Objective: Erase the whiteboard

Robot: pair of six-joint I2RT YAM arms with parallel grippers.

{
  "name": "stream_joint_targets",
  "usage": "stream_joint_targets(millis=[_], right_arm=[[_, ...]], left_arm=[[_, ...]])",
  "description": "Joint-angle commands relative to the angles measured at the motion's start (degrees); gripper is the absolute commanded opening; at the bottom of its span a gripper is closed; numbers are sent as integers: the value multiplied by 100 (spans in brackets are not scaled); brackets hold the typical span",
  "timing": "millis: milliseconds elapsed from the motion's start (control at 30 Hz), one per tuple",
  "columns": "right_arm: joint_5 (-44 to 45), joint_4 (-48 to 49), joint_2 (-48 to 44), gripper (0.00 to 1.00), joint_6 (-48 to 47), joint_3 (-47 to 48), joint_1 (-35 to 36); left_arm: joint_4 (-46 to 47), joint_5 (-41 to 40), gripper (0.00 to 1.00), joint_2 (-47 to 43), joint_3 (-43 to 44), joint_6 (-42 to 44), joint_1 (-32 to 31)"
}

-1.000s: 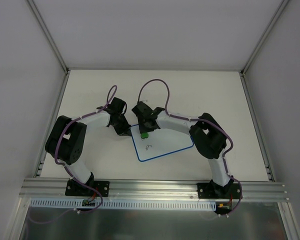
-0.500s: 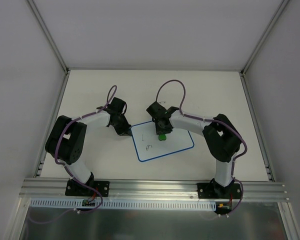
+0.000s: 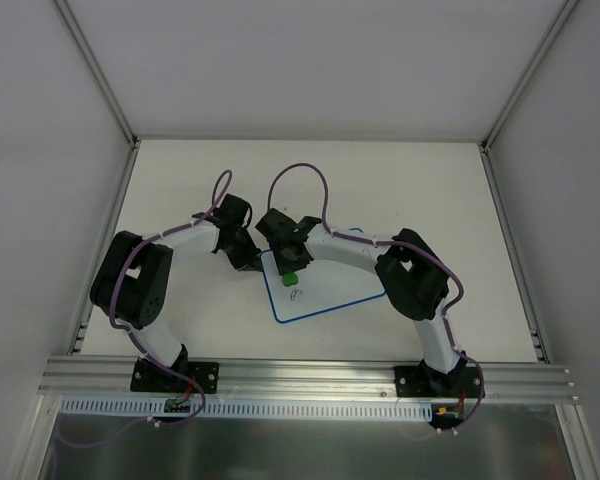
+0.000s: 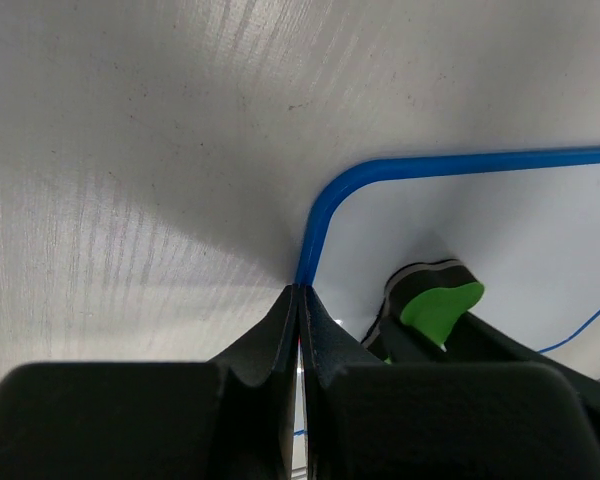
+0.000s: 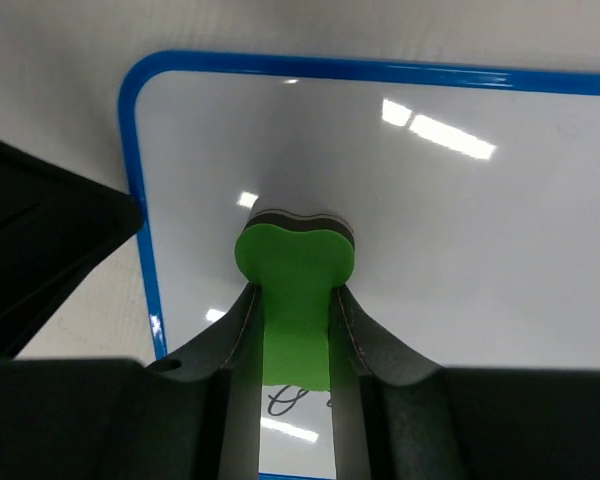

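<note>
The whiteboard (image 3: 330, 285), white with a thin blue border, lies flat on the table between the arms. A small dark scribble (image 3: 296, 294) remains near its left middle; it also shows in the right wrist view (image 5: 285, 402). My right gripper (image 3: 290, 274) is shut on the green eraser (image 5: 294, 268), which presses on the board (image 5: 450, 230) near its far left corner. My left gripper (image 4: 301, 292) is shut on the board's blue left edge (image 4: 310, 245), pinning it by that corner. The eraser also shows in the left wrist view (image 4: 435, 305).
The white table (image 3: 180, 180) is bounded by grey walls and metal posts. An aluminium rail (image 3: 310, 375) runs along the near edge by the arm bases. Purple cables loop above both wrists.
The right gripper with the eraser swung right across the board, then came back left to the board's far left part. A short mark above the scribble is gone. The left arm has not moved.
</note>
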Motion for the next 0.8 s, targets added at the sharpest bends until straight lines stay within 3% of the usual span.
stream_joint_targets(millis=[0, 267, 400, 600, 767], right_arm=[[-478, -180, 279, 0, -69, 61, 129], [-514, -294, 69, 0, -192, -272, 208], [-50, -636, -238, 0, -280, -589, 235], [785, -672, -1090, 0, -149, -1817, 68], [857, -409, -1592, 0, 62, -2470, -231]], left_arm=[[-53, -176, 0, 55, -107, -76, 40], [-44, -220, 0, 116, -54, -146, 49], [-44, -237, 0, 116, -28, -173, 75], [-44, -220, 0, 116, -36, -138, 137], [-36, -202, 0, 90, -72, -138, 145]])
